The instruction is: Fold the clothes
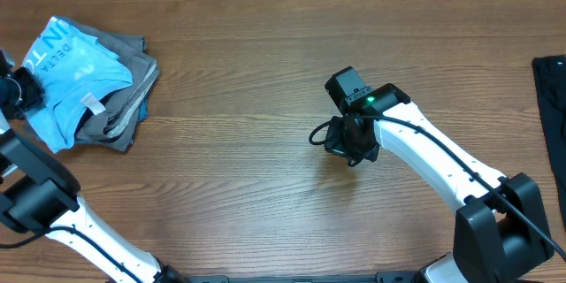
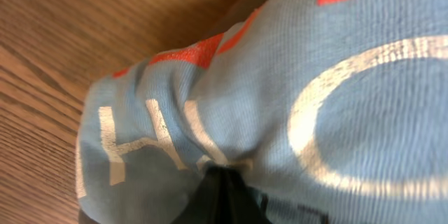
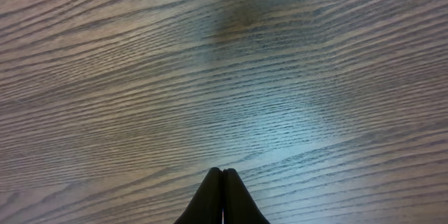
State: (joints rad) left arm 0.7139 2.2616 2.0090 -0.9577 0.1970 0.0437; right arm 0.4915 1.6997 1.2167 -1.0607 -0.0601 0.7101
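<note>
Wood-grain bench. Left jaws pinched shut on sky-blue T-shirt atop grey pile, likely to drag it clear; right jaws shut, empty, parked mid-bench.

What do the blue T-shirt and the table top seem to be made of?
The blue T-shirt: soft knit fabric, likely cotton jersey, matte; fine knit ribs and folds show, with printed lettering. The table top: wood or wood-look laminate, smooth with slight sheen; brown grain lines and a pale light reflection show. Which one, I cannot tell.
</note>
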